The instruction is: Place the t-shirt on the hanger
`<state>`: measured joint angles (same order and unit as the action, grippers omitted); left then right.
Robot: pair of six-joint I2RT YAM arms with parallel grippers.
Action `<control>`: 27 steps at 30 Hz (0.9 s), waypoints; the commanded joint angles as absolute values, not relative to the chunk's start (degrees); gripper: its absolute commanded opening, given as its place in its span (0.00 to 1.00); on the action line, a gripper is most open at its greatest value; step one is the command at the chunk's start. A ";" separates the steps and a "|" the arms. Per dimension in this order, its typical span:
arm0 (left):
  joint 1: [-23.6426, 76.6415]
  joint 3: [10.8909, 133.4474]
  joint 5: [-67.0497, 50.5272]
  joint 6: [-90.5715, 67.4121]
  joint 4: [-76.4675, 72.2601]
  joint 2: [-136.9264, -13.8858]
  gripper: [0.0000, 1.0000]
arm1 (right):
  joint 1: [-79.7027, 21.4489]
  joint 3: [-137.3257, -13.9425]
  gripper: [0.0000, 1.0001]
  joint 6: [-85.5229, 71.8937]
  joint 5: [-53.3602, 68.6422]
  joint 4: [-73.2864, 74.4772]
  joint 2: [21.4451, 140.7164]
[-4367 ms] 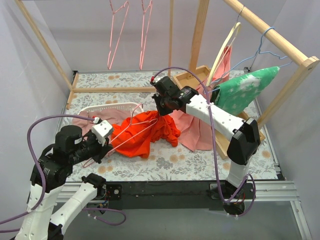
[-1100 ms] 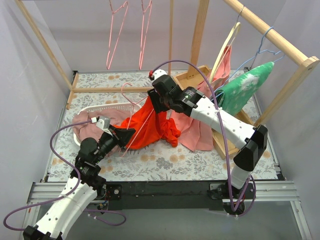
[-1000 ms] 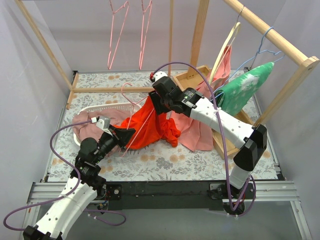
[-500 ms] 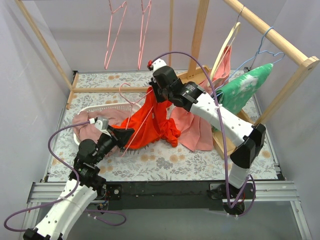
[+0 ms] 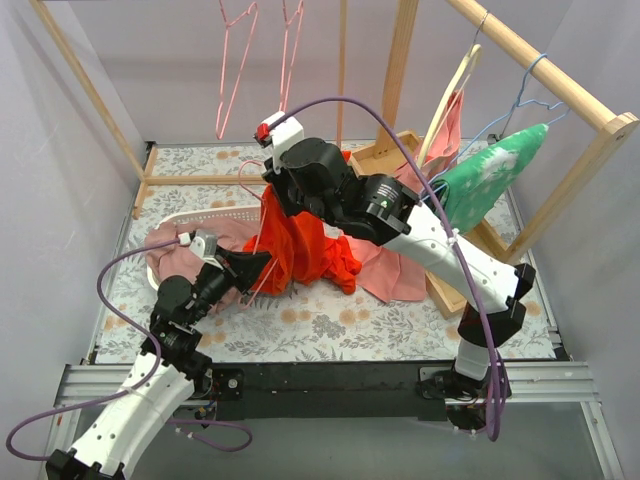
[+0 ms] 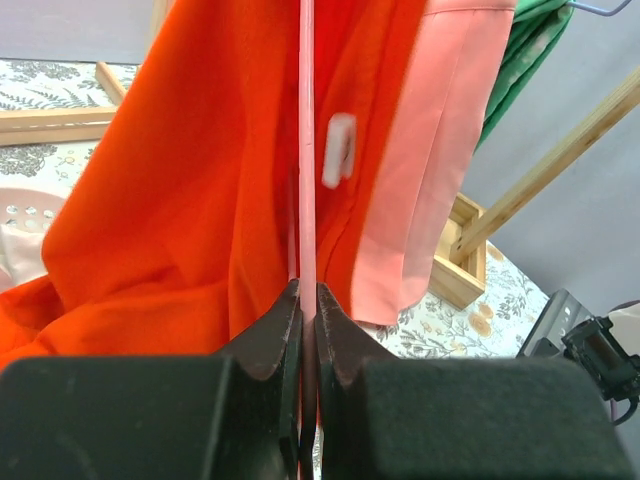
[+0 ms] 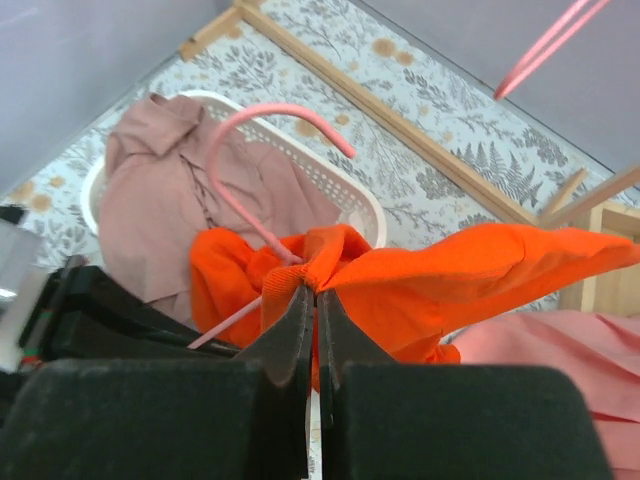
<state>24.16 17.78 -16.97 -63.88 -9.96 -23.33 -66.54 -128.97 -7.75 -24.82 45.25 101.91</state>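
Left arm runs low from its base at the near left, forearm tilted up toward mid-table. Left gripper [image 6: 307, 289] has its jaws pressed tight on the hanger [image 6: 307, 150], whose thin pink wire passes straight up between the fingertips. Right arm climbs from its base at the near right, bends at the elbow above the table's right side, then sweeps left across the middle, with its wrist high over the far end of the white basket [image 5: 190, 215]. Right gripper [image 7: 311, 292] points mostly left with its jaws closed, pinching a bunched fold of the t-shirt [image 5: 300, 245] — cloth fills the slit between the fingers. The t-shirt hangs from that pinch in a steep drape, its lower part heaped on the floral table [image 5: 350, 325] just right of the left gripper. The hanger slants up across the orange cloth and its hook curls out above the basket, beside the pinch. A dusty-pink cloth [image 7: 160, 200] lies in the basket. A salmon garment [image 5: 395, 265] lies on the table against the t-shirt's right side — touching it. Green garment [image 5: 490, 180] hangs from the right-hand rail.
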 commanded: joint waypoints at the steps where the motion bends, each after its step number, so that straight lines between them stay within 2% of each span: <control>1: 23.99 20.66 -18.10 -63.54 -13.80 -23.73 0.00 | -58.66 -123.41 0.01 -10.36 -23.07 45.88 100.46; 7: 24.08 19.95 -20.48 -63.54 -15.02 -26.88 0.00 | -55.99 -117.78 0.01 -8.35 -13.30 41.40 97.91; 14: 25.40 19.25 -19.78 -63.81 -19.15 -33.12 0.00 | -56.07 -109.26 0.01 -8.17 -8.71 35.17 93.70; 22: 28.12 20.22 -19.78 -63.28 -23.03 -39.11 0.00 | -55.64 -103.37 0.01 -8.00 -11.78 30.33 90.80; 24: 29.18 20.22 -19.34 -62.84 -23.20 -39.64 0.00 | -55.37 -101.60 0.06 -8.00 -10.90 27.95 90.97; 26: 29.97 20.56 -19.16 -62.75 -23.03 -39.81 0.00 | -55.20 -101.43 0.06 -8.35 -11.16 27.34 92.11; 27: 30.32 20.74 -19.16 -62.41 -22.68 -39.90 0.00 | -55.02 -100.82 0.10 -8.52 -10.73 26.81 92.28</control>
<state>28.91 17.85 -19.31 -63.86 -20.01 -39.90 -55.64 -102.04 -8.75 -10.94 32.75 92.31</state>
